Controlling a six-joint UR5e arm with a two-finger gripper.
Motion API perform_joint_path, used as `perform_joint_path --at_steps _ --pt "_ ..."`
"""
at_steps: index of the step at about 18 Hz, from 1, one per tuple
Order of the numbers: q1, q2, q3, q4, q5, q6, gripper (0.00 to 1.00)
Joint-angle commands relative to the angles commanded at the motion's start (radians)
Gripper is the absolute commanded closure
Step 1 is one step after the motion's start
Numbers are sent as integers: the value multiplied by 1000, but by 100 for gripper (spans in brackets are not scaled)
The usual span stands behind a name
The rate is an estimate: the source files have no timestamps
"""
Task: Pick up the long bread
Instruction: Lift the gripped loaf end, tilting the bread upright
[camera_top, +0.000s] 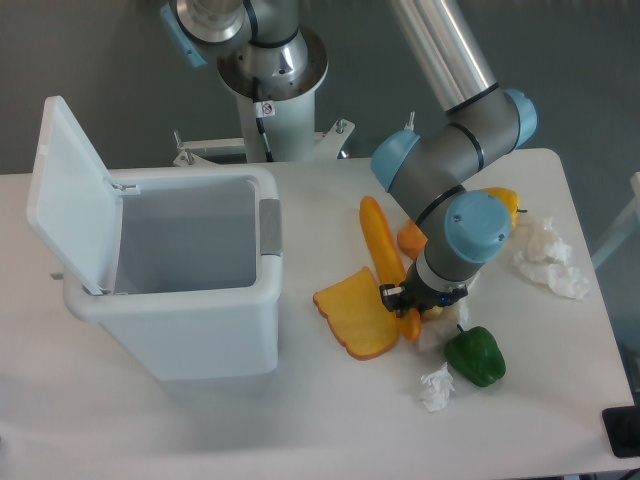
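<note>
The long bread (381, 246) is a slim, smooth orange toy baguette lying on the table right of the bin, running from upper left to lower right. Its lower end passes under my gripper (405, 303), which has come down over that end. The wrist hides the fingers, so I cannot tell whether they are open or shut on the bread. The flat yellow-orange bread slice (354, 314) lies just left of the gripper, touching the baguette's lower part.
A white bin (175, 275) with its lid open stands at the left. A green pepper (476, 356) lies right below the gripper. Crumpled white paper sits at the right (548, 258) and near the front (436, 388). An orange item (411, 238) and a yellow item (505, 203) lie behind the wrist.
</note>
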Motion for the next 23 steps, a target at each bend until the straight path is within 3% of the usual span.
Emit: perform_joint_path --at_steps 10,23 --pt "5 81 2 -9 3 3 100" --pt "-17 233 83 -29 -44 3 100"
